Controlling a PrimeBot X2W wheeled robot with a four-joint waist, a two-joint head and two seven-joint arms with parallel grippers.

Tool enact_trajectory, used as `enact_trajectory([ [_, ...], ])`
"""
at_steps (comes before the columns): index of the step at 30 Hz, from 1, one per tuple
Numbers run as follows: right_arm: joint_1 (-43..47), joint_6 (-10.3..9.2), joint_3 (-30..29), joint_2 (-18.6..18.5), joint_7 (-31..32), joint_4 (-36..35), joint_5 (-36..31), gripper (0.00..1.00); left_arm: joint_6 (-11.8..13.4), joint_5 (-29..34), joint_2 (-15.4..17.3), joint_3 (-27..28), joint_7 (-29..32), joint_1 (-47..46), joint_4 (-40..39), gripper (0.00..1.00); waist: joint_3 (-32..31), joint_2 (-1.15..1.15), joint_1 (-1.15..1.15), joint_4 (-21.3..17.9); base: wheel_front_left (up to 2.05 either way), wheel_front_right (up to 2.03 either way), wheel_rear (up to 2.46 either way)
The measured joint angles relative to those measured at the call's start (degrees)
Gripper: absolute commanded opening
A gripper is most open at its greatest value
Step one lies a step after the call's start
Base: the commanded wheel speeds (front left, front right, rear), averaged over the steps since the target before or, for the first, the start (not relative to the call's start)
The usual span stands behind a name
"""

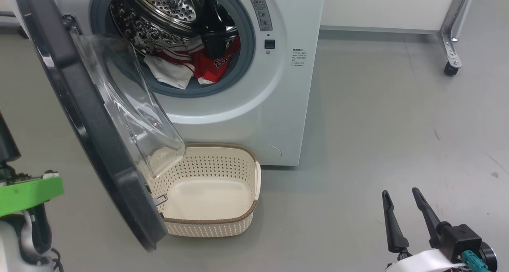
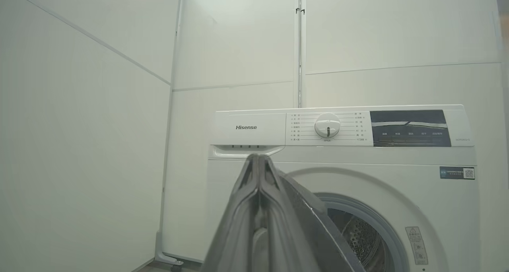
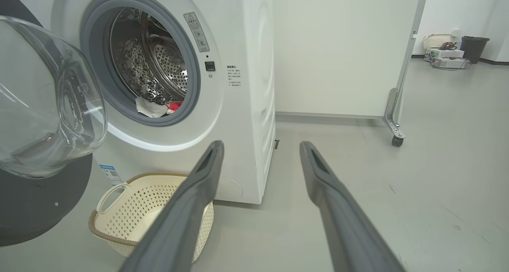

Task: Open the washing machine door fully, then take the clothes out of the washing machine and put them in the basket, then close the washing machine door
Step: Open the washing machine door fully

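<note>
At the far left of the head view we see a green bracket point(image 1: 28, 194) on the left arm. The left gripper point(image 2: 259, 160) appears in the left wrist view with its two fingers pressed flat together and nothing between them. It points up toward the control panel of the washing machine point(image 1: 254, 117).

Next comes the washing machine door point(image 1: 89, 125), swung wide on its left hinge. Its black rim runs diagonally down the head view and its glass bowl point(image 1: 131, 105) bulges toward the machine.

Behind it the mouth of the drum point(image 1: 159, 13) gapes inside the grey rubber seal point(image 1: 244, 45). The clothes point(image 1: 187, 63) lie heaped at the bottom of the drum, red fabric tangled with white (some lettering shows, too small for us to read).

Below the opening the basket point(image 1: 222, 220) sits on the floor point(image 1: 377, 125) just in front of the machine. Its left end is tucked behind the door's lower edge and its pale bottom is in plain sight.

Well to the right, the right gripper point(image 1: 400, 191) hangs over the floor with its fingers spread apart, grasping nothing. At the upper right, a caster point(image 1: 450, 69) of a white partition rests on the floor.
</note>
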Motion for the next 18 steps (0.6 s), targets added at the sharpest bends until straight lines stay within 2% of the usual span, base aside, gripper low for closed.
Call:
enact_trajectory([
  [18,0.0,0.57,-1.7,1.0,0.0,0.6,-0.6,1.00,-0.2,-0.6,1.3,-16.5,0.6,-1.7,-4.0,0.00,-0.6,0.00,0.00,-0.5,0.00,0.00,0.00],
])
